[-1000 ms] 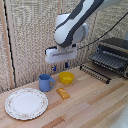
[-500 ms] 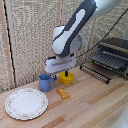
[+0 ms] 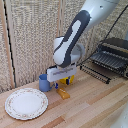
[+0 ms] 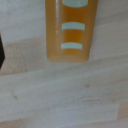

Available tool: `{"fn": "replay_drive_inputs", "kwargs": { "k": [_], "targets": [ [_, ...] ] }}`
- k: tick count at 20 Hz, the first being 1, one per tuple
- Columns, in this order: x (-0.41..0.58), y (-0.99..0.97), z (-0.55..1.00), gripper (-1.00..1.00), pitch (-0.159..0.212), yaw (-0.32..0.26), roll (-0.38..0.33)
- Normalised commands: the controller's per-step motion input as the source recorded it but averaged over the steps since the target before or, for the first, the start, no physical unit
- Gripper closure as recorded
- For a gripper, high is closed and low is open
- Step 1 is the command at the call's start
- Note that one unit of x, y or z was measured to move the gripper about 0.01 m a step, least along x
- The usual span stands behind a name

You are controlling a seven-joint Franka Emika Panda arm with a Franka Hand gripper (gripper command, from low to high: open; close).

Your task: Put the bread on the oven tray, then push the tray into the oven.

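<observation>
The bread (image 3: pixel 62 93) is a small orange-brown oblong lying on the wooden table; in the wrist view the bread (image 4: pixel 70 30) shows close up, with pale stripes on it. My clamp (image 3: pixel 61 86) hangs just above it and seems open, with nothing held. One dark finger (image 4: pixel 1 52) shows at the edge of the wrist view, off to the side of the bread. The oven pan (image 3: pixel 102 67), a dark wire rack, sticks out of the front of the oven (image 3: pixel 117 50) on the exterior view's right.
A blue cup (image 3: pixel 45 83) stands close beside the clamp on the exterior view's left. A yellow bowl (image 3: pixel 69 79) sits partly hidden behind the clamp. A round patterned plate (image 3: pixel 26 103) lies at the front left. A wicker screen backs the table.
The arm has come down, so the clamp now sits low over the bread. The bread, cup and plate have not moved.
</observation>
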Motion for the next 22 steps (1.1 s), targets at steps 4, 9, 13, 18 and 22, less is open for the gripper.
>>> {"fn": "replay_drive_inputs", "kwargs": {
  "k": [4, 9, 13, 18, 22],
  "targets": [
    [-0.044, 0.07, -0.3, -1.0, 0.005, 0.045, -0.065],
    [-0.197, 0.0, -0.31, -1.0, 0.016, 0.042, -0.044],
    [-0.091, 0.0, -0.37, -1.0, 0.0, 0.048, -0.027],
    [0.001, 0.05, -0.2, 1.0, 0.005, 0.06, -0.007],
    [0.0, 0.11, -0.02, 1.0, 0.003, 0.01, -0.027]
  ]
}}
